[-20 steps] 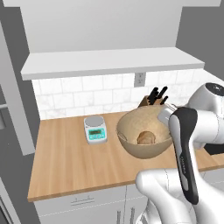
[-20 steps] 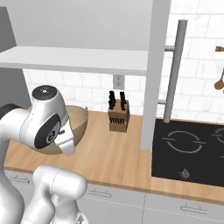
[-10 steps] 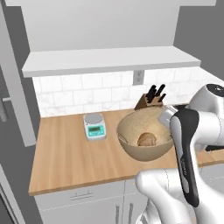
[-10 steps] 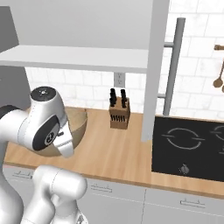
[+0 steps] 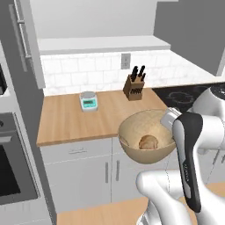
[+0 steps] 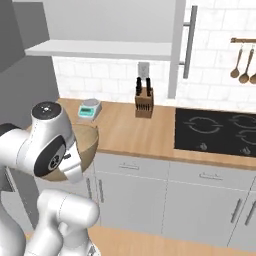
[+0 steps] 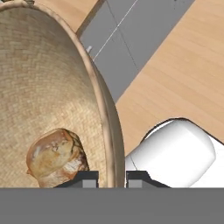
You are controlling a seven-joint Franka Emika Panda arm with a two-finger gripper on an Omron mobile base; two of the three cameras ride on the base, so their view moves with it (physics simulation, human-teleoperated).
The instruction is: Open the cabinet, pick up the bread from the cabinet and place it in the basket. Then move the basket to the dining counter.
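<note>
The tan woven basket [image 5: 131, 151] hangs in the air in front of the worktop's edge, over the floor. The golden-brown bread [image 5: 148, 142] lies in its bottom. In the hand view my gripper [image 7: 111, 177] is shut on the basket's rim [image 7: 107, 118], one fingertip inside and one outside, with the bread [image 7: 54, 156] just left of it. From the right base, the basket [image 6: 87, 145] peeks out behind my arm. The cabinet [image 5: 101, 44] stands open above the worktop, its door [image 6: 179, 45] swung out. The dining counter is out of view.
A wooden worktop [image 5: 66, 118] carries a white-and-teal scale [image 5: 88, 101] and a knife block [image 5: 134, 83]. Grey lower cabinet fronts [image 5: 88, 171] stand close ahead. A black stovetop [image 6: 220, 130] lies to the right, an oven [image 5: 9, 167] to the left. Wooden floor [image 7: 183, 74] lies below.
The whole picture has shifted: the base has backed away from the worktop. The basket with the bread came along in the shut gripper and now hangs clear of the counter.
</note>
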